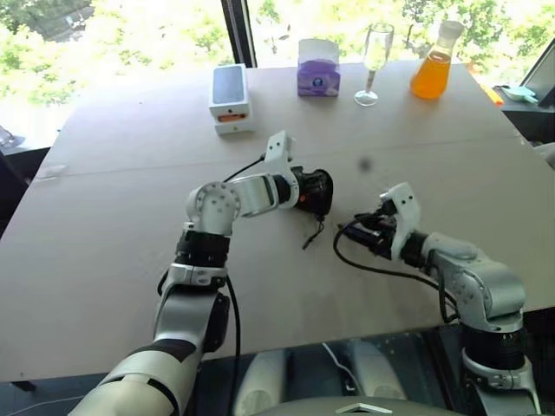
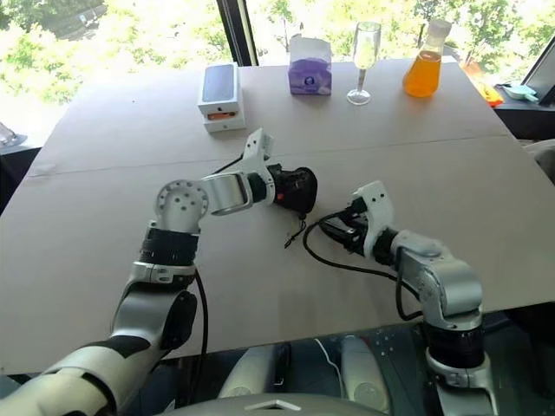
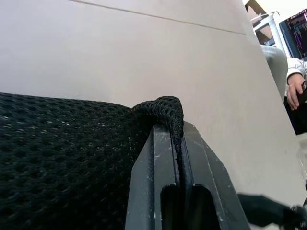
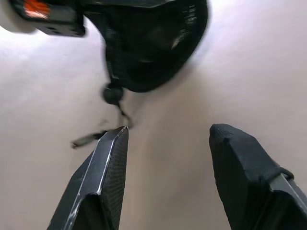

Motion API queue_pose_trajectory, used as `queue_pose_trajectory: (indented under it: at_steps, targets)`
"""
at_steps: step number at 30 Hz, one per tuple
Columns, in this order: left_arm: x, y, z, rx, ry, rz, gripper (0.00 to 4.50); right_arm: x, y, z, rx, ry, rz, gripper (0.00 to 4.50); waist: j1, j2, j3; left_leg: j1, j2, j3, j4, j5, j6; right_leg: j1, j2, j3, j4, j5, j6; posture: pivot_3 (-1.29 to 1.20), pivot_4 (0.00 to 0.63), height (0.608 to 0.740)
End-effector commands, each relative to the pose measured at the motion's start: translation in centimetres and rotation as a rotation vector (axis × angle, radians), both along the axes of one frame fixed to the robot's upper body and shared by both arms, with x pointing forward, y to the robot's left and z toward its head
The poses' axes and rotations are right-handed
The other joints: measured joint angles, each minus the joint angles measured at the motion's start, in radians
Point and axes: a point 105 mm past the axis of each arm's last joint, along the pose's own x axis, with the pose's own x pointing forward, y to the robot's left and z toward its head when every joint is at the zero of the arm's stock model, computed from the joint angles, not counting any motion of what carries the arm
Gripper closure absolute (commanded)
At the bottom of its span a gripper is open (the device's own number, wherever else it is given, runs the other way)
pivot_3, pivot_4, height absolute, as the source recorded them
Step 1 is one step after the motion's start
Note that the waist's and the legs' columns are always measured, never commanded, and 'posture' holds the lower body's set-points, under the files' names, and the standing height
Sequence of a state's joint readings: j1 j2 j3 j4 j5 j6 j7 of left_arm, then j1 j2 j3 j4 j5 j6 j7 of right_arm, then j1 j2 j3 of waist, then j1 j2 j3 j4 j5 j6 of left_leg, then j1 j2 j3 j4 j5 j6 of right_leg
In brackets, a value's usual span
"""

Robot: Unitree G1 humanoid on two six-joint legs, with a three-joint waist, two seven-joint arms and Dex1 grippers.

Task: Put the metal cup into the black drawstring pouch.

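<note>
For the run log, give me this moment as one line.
left end effector: shut on black drawstring pouch | right end effector: open, empty, near pouch | metal cup: not seen | table

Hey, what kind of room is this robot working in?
Probably an office or lab by a window: a wide table against glass with trees outside, a monitor at the side, and a seated person's hand.

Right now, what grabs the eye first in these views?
Mid-table, the left gripper is shut on an edge of the black drawstring pouch, its cord trailing onto the table. Just beside it the right gripper is open with nothing between its fingers. Along the far edge stand a white phone box, a wine glass and an orange-filled flask.
</note>
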State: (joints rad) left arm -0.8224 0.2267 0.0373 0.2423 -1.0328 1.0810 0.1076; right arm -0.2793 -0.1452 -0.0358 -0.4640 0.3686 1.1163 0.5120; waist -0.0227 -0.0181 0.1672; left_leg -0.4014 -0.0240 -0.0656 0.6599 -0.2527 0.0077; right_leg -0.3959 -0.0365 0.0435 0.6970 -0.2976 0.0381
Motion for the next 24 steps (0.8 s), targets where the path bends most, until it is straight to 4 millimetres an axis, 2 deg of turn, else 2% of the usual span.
queue_pose_trajectory:
  at_steps: [1,7,12,15,17,19,23,24]
  targets:
    - [0.4,0.3,0.7,0.003,-0.024,0.012,4.5,0.0,1.6,0.2,0.018,-0.015,-0.022,1.82,0.002,0.0,0.0,0.0,0.0,0.0,0.0,0.0,0.0,0.0,0.0,0.0,0.0,0.0,0.0,0.0,0.15,0.74]
    - [0.6,0.4,0.9,0.01,-0.032,0.01,4.5,1.0,4.4,-1.2,0.055,0.039,-0.04,1.82,0.002,0.0,0.0,0.0,-0.001,0.0,0.0,0.0,0.0,0.0,0.0,-0.001,0.0,0.0,0.0,0.0,0.15,0.74]
    - [0.7,0.5,1.4,-0.004,-0.048,0.022,4.5,1.7,4.7,-3.2,-0.01,0.052,-0.055,1.82,-0.009,0.0,0.0,0.001,-0.001,0.0,0.0,0.0,0.0,0.001,0.0,0.0,0.0,0.0,0.0,0.0,0.15,0.74]
    - [0.7,0.6,1.5,-0.008,-0.054,0.027,4.5,1.8,4.5,-3.7,-0.032,0.038,-0.055,2.65,-0.017,0.0,0.0,0.002,-0.001,0.0,0.0,0.0,0.0,0.001,0.0,0.0,0.0,0.0,0.0,0.0,0.15,0.74]
    - [0.7,0.6,1.6,-0.008,-0.066,0.027,4.5,1.9,4.3,-3.8,-0.067,0.005,-0.053,3.74,-0.018,0.0,0.0,0.002,-0.001,0.0,0.0,0.0,0.0,0.001,0.0,0.0,0.001,0.0,0.0,0.0,0.15,0.74]
    - [0.6,0.6,1.8,-0.002,-0.088,0.021,4.5,2.2,3.6,-3.6,-0.109,-0.045,-0.064,4.45,-0.018,0.0,0.0,0.002,-0.001,0.0,0.0,0.0,0.0,0.001,0.001,0.0,0.001,0.0,0.0,0.0,0.15,0.74]
    - [-0.5,0.5,2.1,0.055,-0.18,-0.068,4.5,2.8,0.2,-2.6,-0.333,-0.213,-0.104,4.45,-0.014,0.0,0.0,0.001,-0.001,0.0,-0.001,0.0,0.0,0.001,0.0,0.0,-0.001,0.0,0.0,0.0,0.15,0.74]
    - [-0.9,0.5,2.3,0.067,-0.213,-0.104,4.22,3.0,-0.7,-2.0,-0.363,-0.237,-0.133,4.49,-0.012,0.0,0.0,0.001,-0.001,0.0,-0.001,0.0,0.0,0.001,0.0,-0.001,-0.001,0.0,0.0,0.0,0.15,0.74]
